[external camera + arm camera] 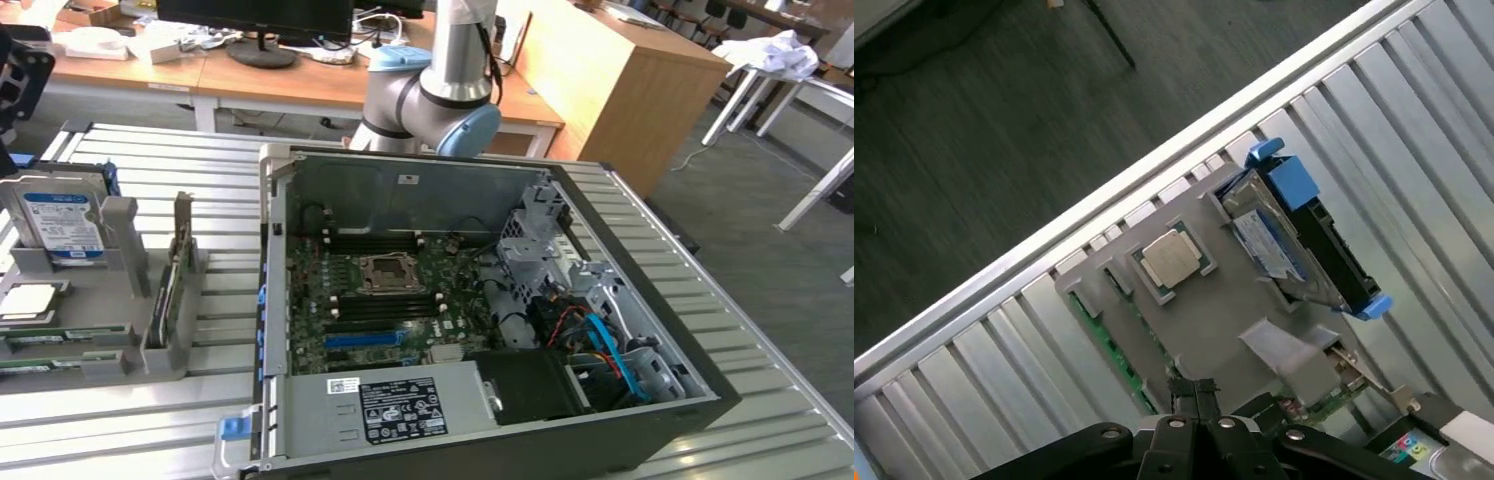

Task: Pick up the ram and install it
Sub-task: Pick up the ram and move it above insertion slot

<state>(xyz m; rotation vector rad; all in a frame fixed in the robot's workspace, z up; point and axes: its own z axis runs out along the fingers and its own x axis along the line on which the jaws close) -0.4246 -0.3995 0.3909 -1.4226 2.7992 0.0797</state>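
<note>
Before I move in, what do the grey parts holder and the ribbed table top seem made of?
Grey block-shaped parts holder: matte plastic by the look, dull and even, no glint. Ribbed silver table top: bare metal, likely aluminium, pale slats with a soft sheen.

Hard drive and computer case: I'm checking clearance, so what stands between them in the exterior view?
Exterior view: a thin expansion card standing on edge in the grey holder, then bare ribbed table.
</note>
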